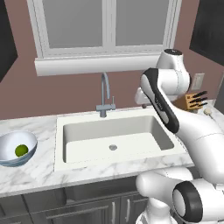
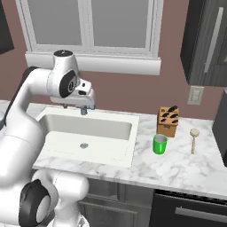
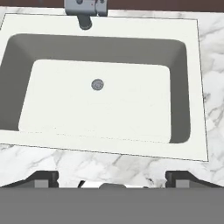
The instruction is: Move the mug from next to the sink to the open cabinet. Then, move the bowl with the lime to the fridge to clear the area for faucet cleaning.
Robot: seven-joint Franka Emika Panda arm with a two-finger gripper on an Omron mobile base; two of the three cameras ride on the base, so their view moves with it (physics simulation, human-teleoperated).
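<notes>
Pincer (image 3: 112, 178) wide open, empty

Bright green mug (image 2: 160, 144), white sink (image 1: 114, 141) in grey-veined marble counter (image 2: 177, 166), seemingly pale bluish bowl (image 1: 16, 148).

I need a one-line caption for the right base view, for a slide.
Open gripper hovers above the sink, while the green mug waits on the marble counter beside the knife block.

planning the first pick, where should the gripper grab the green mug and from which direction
A judgement: grip the mug across its round body near the rim, coming straight down from above. It stands upright on the marble counter with its mouth open upward. The knife block stands close behind it, so a sideways approach from the back looks cramped. The gripper, jaws open, hangs over the sink.
</notes>
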